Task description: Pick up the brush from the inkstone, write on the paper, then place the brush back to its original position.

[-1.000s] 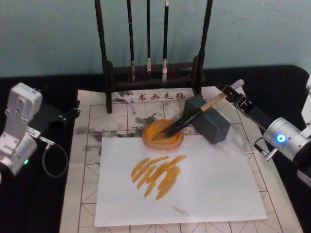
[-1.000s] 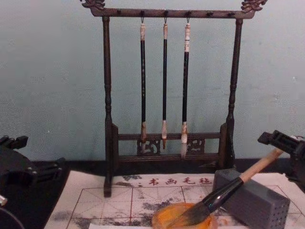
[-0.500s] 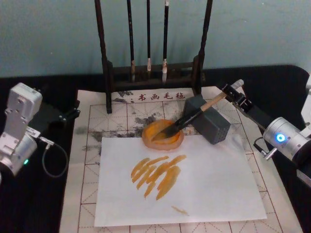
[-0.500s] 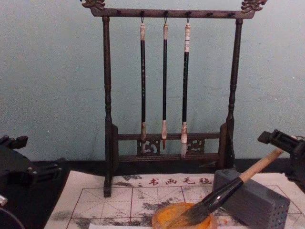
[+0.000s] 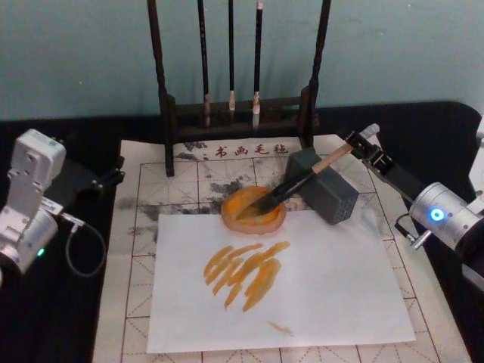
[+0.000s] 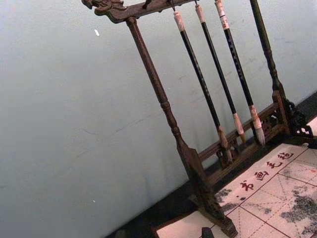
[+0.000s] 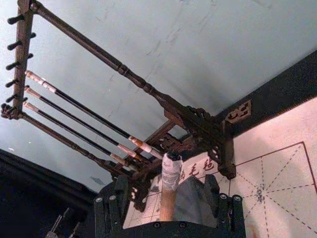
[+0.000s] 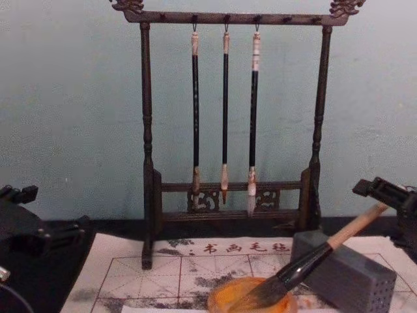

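I saw a black table (image 5: 68, 318) in front of a pale blue-green wall. The paper (image 5: 144, 197), an off-white sheet with red grid lines and grey smudges, covered the middle of the table. A plain white sheet (image 5: 340, 295) lay on its near part and bore a cluster of orange strokes. A dark wooden rack (image 5: 162, 98) stood at the far edge of the paper, with three thin black brushes (image 5: 231, 53) hanging from it.

The left gripper (image 5: 115, 174) sat off the left edge of the paper, well apart from everything; it was released.

A grey block (image 5: 333, 198) lay on the paper right of centre. Just left of it sat the inkstone (image 5: 246, 219), a shallow orange dish.

The brush (image 5: 299, 180) lay on a slant. Its dark tuft pointed near-left, down into the dish, and its pale handle rose far-right across the top of the block.

The right gripper (image 5: 361, 142) was at the handle's far-right end. In the right wrist view its fingers (image 7: 117, 198) stood released, spread on either side of the handle's whitish end, not touching it.
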You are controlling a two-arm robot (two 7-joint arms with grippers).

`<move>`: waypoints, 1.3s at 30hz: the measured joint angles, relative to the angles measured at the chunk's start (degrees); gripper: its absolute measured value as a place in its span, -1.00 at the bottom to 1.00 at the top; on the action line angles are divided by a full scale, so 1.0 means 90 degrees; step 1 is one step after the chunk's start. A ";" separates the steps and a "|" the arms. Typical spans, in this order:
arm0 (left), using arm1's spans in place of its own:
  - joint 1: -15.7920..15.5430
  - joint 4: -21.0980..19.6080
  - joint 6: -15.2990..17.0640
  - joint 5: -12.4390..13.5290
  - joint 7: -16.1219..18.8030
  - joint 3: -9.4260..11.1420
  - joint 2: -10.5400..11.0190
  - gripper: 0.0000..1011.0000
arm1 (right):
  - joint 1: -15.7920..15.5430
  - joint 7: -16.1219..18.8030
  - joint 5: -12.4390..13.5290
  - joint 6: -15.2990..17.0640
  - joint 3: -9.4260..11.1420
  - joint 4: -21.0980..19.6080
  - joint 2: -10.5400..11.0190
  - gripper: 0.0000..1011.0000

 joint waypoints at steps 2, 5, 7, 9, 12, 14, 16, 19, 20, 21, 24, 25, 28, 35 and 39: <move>0.0000 0.0000 0.0000 0.0000 0.0000 0.0000 0.0000 0.98 | 0.0000 0.0000 -0.0001 0.0001 0.0000 0.0000 0.0000 0.98; 0.0000 0.0000 0.0000 0.0000 0.0000 0.0000 0.0000 0.98 | 0.0000 0.0000 -0.0003 0.0002 0.0001 0.0000 0.0000 0.91; 0.0000 0.0000 0.0000 0.0000 0.0000 0.0000 0.0000 0.98 | 0.0000 0.0000 -0.0005 0.0002 0.0001 0.0000 0.0000 0.80; 0.0000 0.0000 0.0000 0.0000 0.0000 0.0000 0.0000 0.98 | 0.0000 0.0000 -0.0006 0.0002 0.0001 0.0000 0.0000 0.74; 0.0000 0.0000 0.0000 0.0000 0.0000 0.0000 0.0000 0.98 | 0.0000 0.0000 -0.0008 0.0001 0.0001 0.0000 0.0000 0.57; 0.0000 0.0000 0.0000 0.0000 0.0000 0.0000 0.0000 0.98 | 0.0000 0.0000 -0.0010 0.0001 0.0001 0.0000 0.0000 0.43; 0.0000 0.0000 0.0000 -0.0001 0.0000 0.0000 0.0000 0.98 | 0.0000 0.0000 -0.0010 0.0002 0.0001 0.0000 0.0000 0.36; 0.0000 0.0000 0.0000 0.0000 0.0000 0.0000 0.0000 0.98 | 0.0000 0.0000 -0.0012 0.0001 0.0001 0.0000 0.0000 0.15; 0.0000 0.0000 0.0000 0.0000 0.0000 0.0000 0.0000 0.98 | 0.0000 0.0000 -0.0012 0.0001 0.0001 0.0000 0.0000 0.03; 0.0000 0.0000 0.0000 0.0000 0.0000 0.0000 0.0000 0.98 | 0.0000 0.0000 -0.0012 0.0001 0.0001 0.0000 0.0000 -0.01; 0.0000 0.0000 0.0000 0.0000 0.0000 0.0000 0.0000 0.98 | 0.0000 0.0000 -0.0012 0.0002 0.0001 0.0000 0.0000 -0.16; 0.0000 0.0000 0.0000 0.0000 0.0000 0.0000 0.0000 0.98 | 0.0000 0.0000 -0.0012 0.0001 0.0001 0.0000 0.0000 -0.25; 0.0000 0.0000 0.0000 0.0000 0.0000 0.0000 0.0000 0.98 | 0.0000 0.0000 -0.0012 0.0001 0.0001 0.0000 0.0000 -0.44; 0.0000 0.0000 0.0000 0.0000 0.0000 0.0000 0.0000 0.98 | 0.0000 0.0000 -0.0012 0.0002 0.0001 -0.0001 0.0000 -0.64; 0.0000 0.0000 0.0000 -0.0001 0.0000 0.0000 0.0000 0.98 | 0.0000 0.0000 -0.0012 0.0002 0.0001 -0.0001 0.0000 -0.64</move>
